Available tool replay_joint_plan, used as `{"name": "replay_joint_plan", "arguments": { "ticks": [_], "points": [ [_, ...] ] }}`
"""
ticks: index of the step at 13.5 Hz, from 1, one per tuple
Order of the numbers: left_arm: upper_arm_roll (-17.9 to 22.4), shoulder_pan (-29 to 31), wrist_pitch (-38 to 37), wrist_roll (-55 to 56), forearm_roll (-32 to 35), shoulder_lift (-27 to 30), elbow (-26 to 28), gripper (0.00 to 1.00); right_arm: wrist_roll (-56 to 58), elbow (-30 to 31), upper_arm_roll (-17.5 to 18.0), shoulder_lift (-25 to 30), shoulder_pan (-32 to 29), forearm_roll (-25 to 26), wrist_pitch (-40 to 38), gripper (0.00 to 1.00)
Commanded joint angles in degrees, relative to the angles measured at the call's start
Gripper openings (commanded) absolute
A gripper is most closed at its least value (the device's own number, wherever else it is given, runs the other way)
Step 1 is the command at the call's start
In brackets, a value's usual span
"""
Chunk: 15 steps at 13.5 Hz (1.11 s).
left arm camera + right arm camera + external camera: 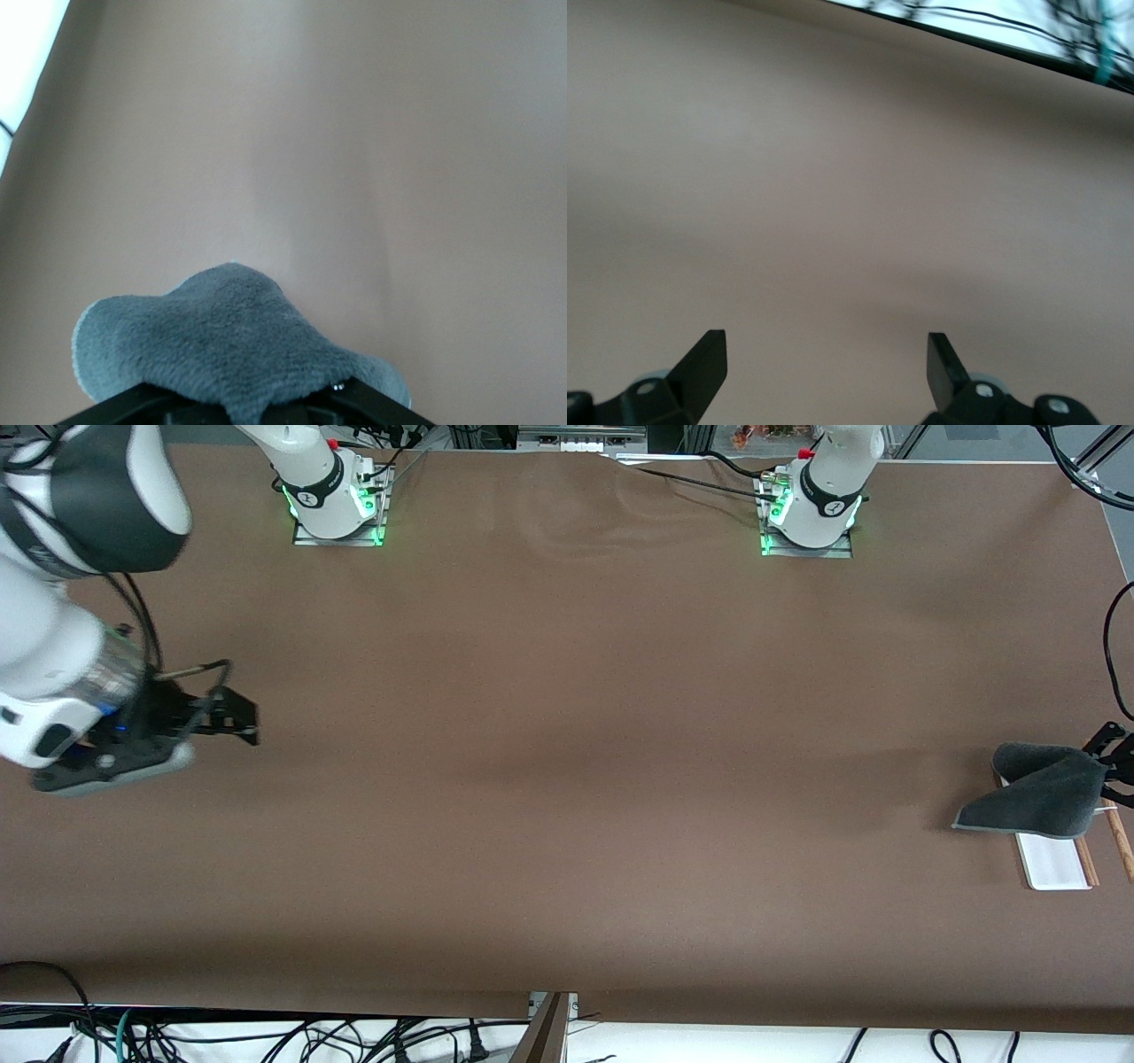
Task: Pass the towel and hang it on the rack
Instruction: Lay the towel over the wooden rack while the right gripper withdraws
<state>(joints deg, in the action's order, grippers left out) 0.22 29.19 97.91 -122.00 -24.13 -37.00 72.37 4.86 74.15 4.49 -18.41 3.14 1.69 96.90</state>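
Note:
The dark grey towel (1041, 788) hangs from my left gripper above the rack at the left arm's end of the table, with one corner hanging in the air above the table. Of the rack I see the white base (1054, 864) and the ends of two wooden rods (1086, 861); the rest is hidden under the towel. My left gripper (1109, 762) is right at the towel's edge above the rods, its fingers shut on the cloth. In the left wrist view the towel (230, 345) is held between the fingers. My right gripper (244, 722) is open and empty over bare table at the right arm's end.
The brown table (567, 779) carries nothing else. The arm bases (337, 505) (811, 514) stand along the edge farthest from the front camera. The rack stands close to the table's end edge, with a black cable (1112, 655) hanging beside it.

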Motion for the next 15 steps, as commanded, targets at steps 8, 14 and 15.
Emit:
{"name": "replay_joint_plan", "arguments": {
  "ticks": [8,14,15],
  "points": [
    [3.3,5.6,3.6,-10.2,1.3,-5.4,-6.9,0.0,-0.3,7.1,-7.9,12.5,-3.0,0.0,-14.2,1.0],
    [3.4,7.5,9.1,-10.5,1.2,-7.6,-6.9,0.0,1.7,8.1,-7.8,12.5,-3.0,2.1,-15.0,1.0],
    [3.4,7.6,10.1,-10.6,1.2,-7.9,-6.9,0.0,3.0,8.1,-7.8,12.5,-3.0,2.1,-14.9,1.0]
  ]
}}
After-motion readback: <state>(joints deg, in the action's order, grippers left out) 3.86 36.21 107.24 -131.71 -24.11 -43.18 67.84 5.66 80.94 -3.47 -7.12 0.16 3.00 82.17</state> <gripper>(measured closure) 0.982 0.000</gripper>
